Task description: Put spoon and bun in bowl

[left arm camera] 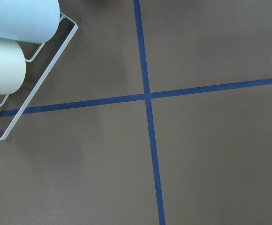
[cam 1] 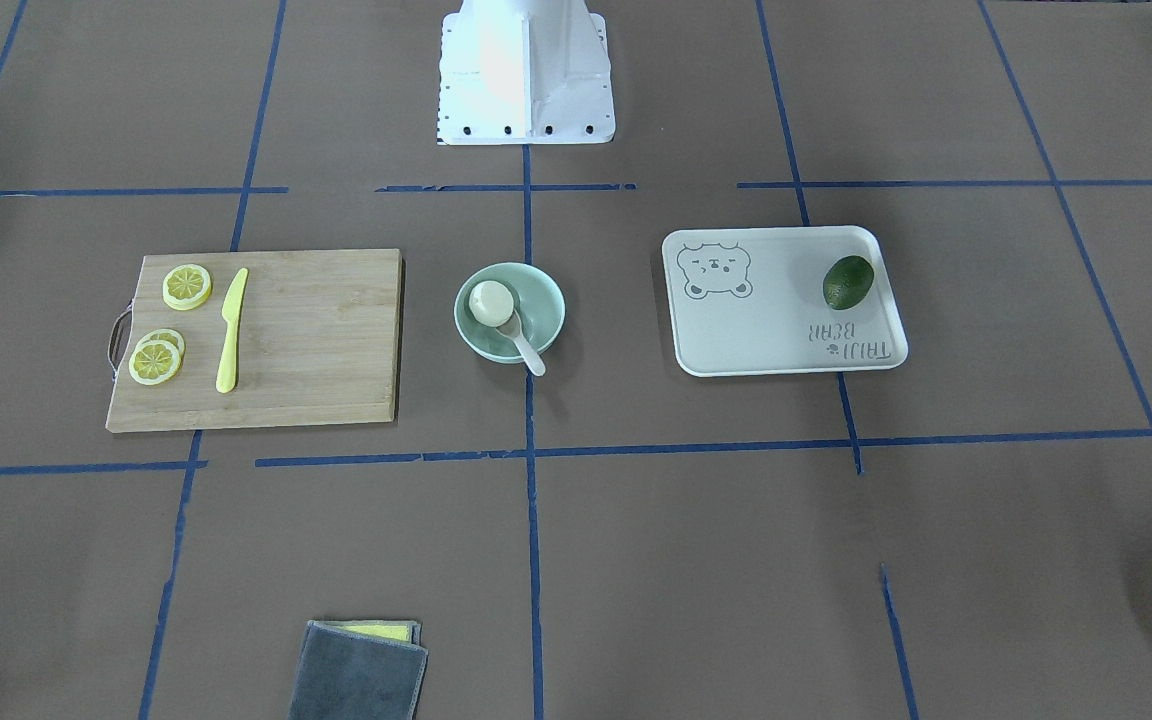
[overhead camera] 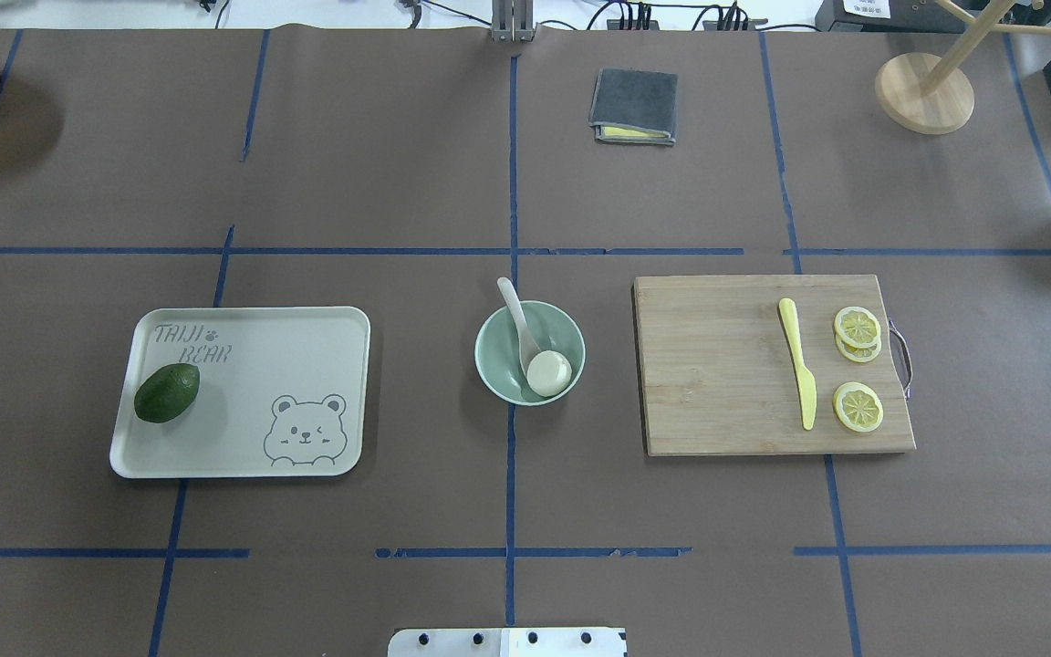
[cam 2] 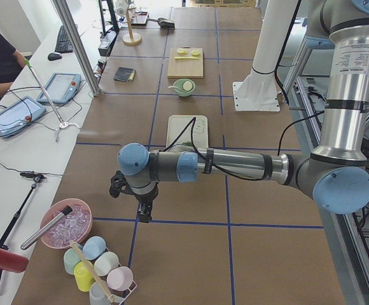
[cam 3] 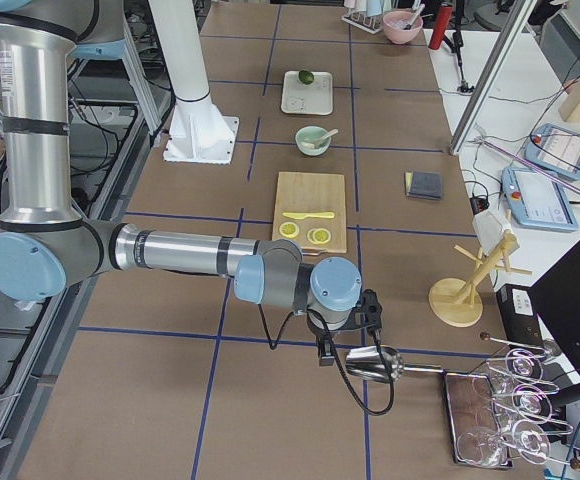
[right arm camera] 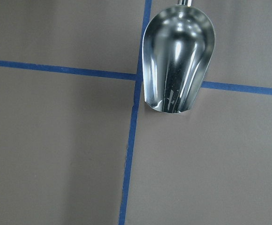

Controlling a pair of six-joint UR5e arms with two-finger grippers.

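The mint-green bowl (overhead camera: 496, 351) stands at the table's centre, also in the front-facing view (cam 1: 548, 302). The white bun (overhead camera: 549, 372) lies inside it (cam 1: 492, 302). The pale spoon (overhead camera: 515, 310) rests in the bowl with its scoop beside the bun and its handle over the rim (cam 1: 528, 350). My left gripper (cam 2: 144, 213) hangs far off at the table's left end. My right gripper (cam 3: 322, 350) hangs far off at the right end. Both show only in the side views, so I cannot tell whether they are open or shut. Nothing shows between the fingers.
A wooden cutting board (overhead camera: 717, 365) carries lemon slices (overhead camera: 857, 406) and a yellow knife (overhead camera: 799, 374). A white bear tray (overhead camera: 288, 365) holds an avocado (overhead camera: 167, 392). A grey cloth (overhead camera: 633, 106) lies far back. A metal scoop (right arm camera: 178, 61) and a cup rack (left arm camera: 14, 51) lie under the wrists.
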